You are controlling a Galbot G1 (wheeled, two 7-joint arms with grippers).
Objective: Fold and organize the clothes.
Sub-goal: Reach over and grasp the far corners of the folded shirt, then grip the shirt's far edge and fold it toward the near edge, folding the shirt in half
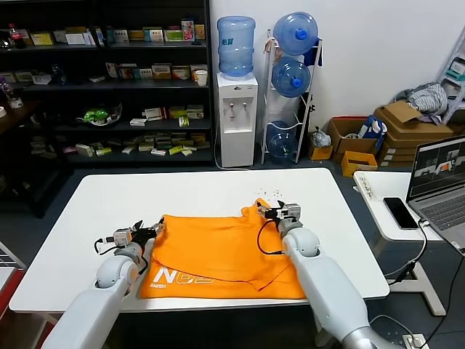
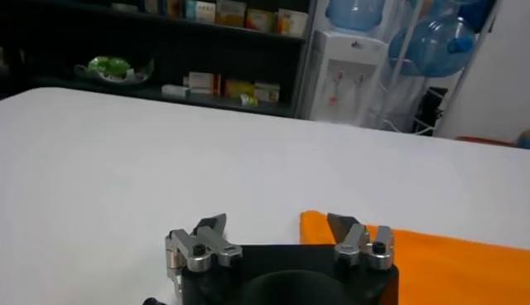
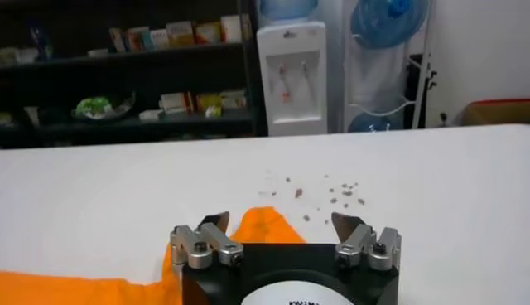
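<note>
Shirt: the orange T-shirt (image 1: pixel 225 258) lies on the near middle of the white desk (image 1: pixel 87 211), partly folded, one layer doubled over the top; white lettering shows on its near left part, close to the desk's near edge.
Left tool: the left tool (image 1: pixel 147 233) sits low at the shirt's left edge, fingers spread apart and holding nothing; in the left wrist view (image 2: pixel 280 225) a corner of the shirt (image 2: pixel 431 261) lies under and beyond its right finger (image 2: pixel 346 228), the left finger over bare desk (image 2: pixel 166 157).
Right tool: the right tool (image 1: pixel 270 211) is at the shirt's far right corner, fingers parted and empty; in the right wrist view (image 3: pixel 281 222) an orange point of the shirt (image 3: pixel 267 224) rises between the fingers.
Specks: small dark crumbs (image 3: pixel 327 192) dot the desk just beyond the right tool.
Right side: a phone (image 1: pixel 400 212) and laptop (image 1: pixel 439 182) rest on a small side table.
Far: a water dispenser (image 1: pixel 237 116) stands by the wall, dark shelves (image 1: pixel 109 87) to its left.
</note>
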